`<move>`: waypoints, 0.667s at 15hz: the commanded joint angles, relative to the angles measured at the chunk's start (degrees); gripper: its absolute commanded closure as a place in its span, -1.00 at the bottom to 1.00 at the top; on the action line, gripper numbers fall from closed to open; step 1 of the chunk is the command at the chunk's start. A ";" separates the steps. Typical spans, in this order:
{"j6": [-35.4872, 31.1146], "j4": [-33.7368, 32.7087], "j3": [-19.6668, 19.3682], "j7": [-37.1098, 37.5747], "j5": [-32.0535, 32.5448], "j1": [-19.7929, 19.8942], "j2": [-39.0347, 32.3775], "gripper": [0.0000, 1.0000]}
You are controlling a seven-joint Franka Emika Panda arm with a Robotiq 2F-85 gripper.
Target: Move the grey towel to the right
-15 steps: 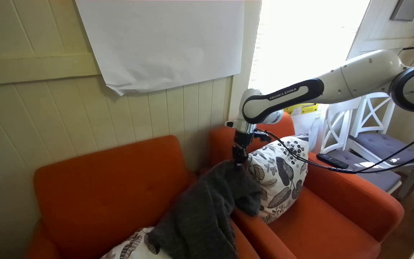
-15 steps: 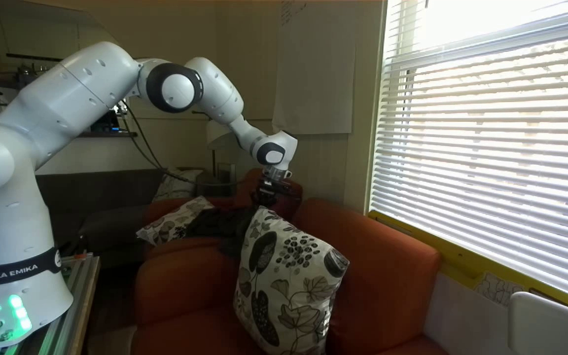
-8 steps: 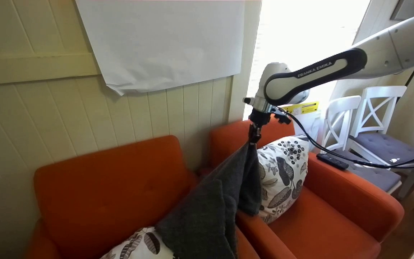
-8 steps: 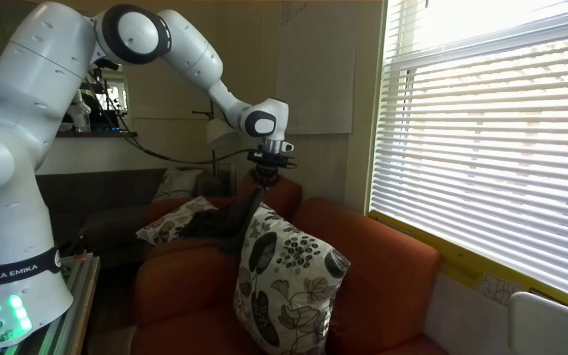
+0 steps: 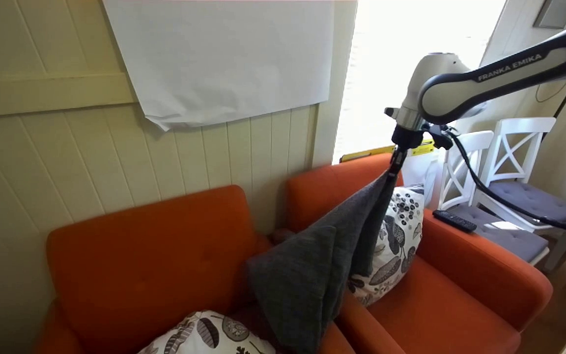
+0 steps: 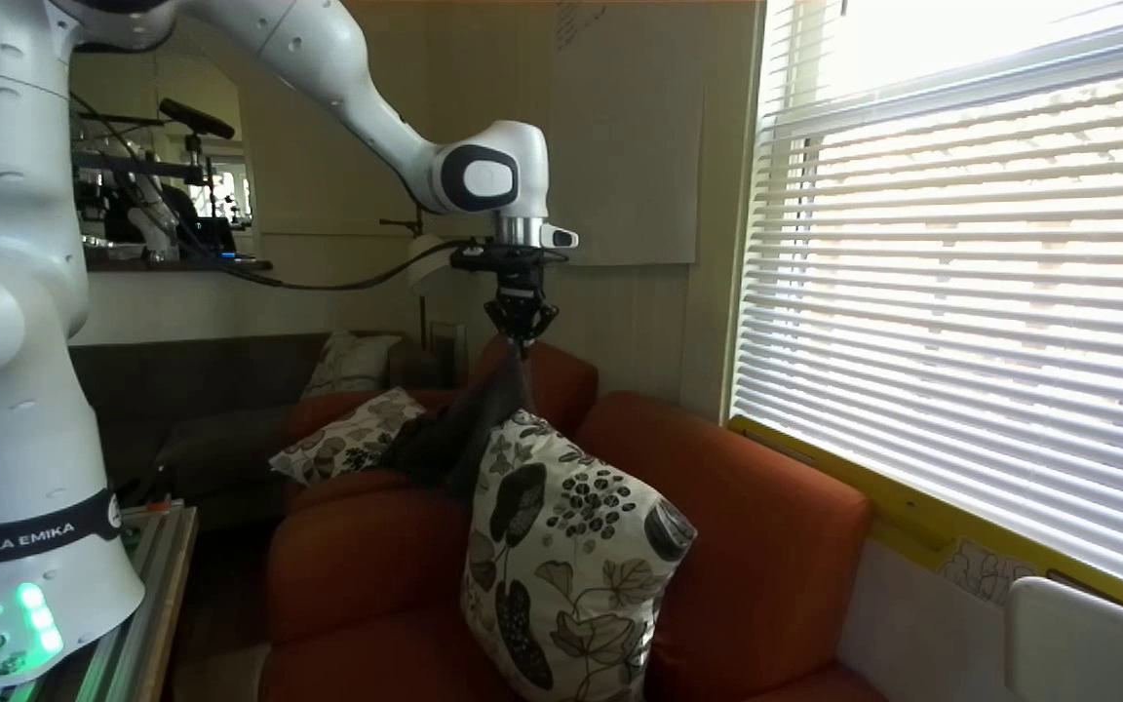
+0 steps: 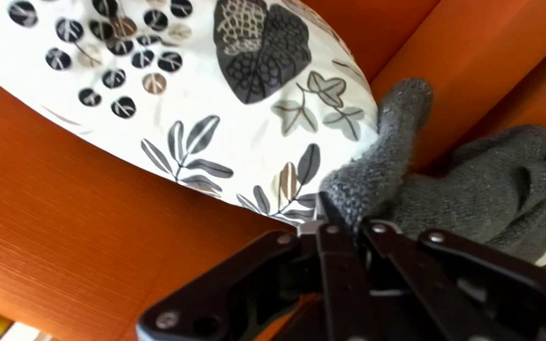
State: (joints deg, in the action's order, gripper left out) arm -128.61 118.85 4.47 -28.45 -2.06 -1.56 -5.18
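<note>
The dark grey towel (image 5: 307, 268) hangs in a slanting drape from my gripper (image 5: 392, 171) in an exterior view. Its top corner is pinched at the fingertips. Its lower part trails down over the inner armrest and the seat at the left. It also shows in an exterior view (image 6: 459, 434), partly behind the patterned pillow. In the wrist view, my gripper (image 7: 351, 222) is shut on a bunched end of the towel (image 7: 462, 203), which lies beside the white pillow. The exact grip point is partly hidden by the fingers.
A leaf-patterned pillow (image 5: 398, 241) leans in the right orange armchair (image 5: 440, 300), just behind the towel. Another pillow (image 5: 204, 332) lies on the left orange seat. A black remote (image 5: 454, 220) sits on the far armrest. White chairs (image 5: 523, 147) stand beyond it.
My gripper has risen and moved right in the view with the towel held. The towel's corner is pulled up and its lower part has slid right, uncovering more of the left pillow.
</note>
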 commanded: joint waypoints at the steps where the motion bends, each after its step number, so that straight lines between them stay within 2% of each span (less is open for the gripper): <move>1: 2.26 8.04 -3.79 7.12 5.14 2.27 11.18 0.98; 2: 0.96 3.23 -2.39 3.44 1.81 0.63 4.37 0.91; 6: 1.67 6.84 -4.27 5.02 2.76 1.57 9.18 0.91; 9: 1.55 6.29 -4.56 6.27 2.99 1.90 8.05 0.98; 10: 0.09 5.70 -5.12 8.80 4.99 2.72 6.82 0.98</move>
State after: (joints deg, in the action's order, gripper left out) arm -127.14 126.01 0.78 -22.85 0.62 0.26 3.66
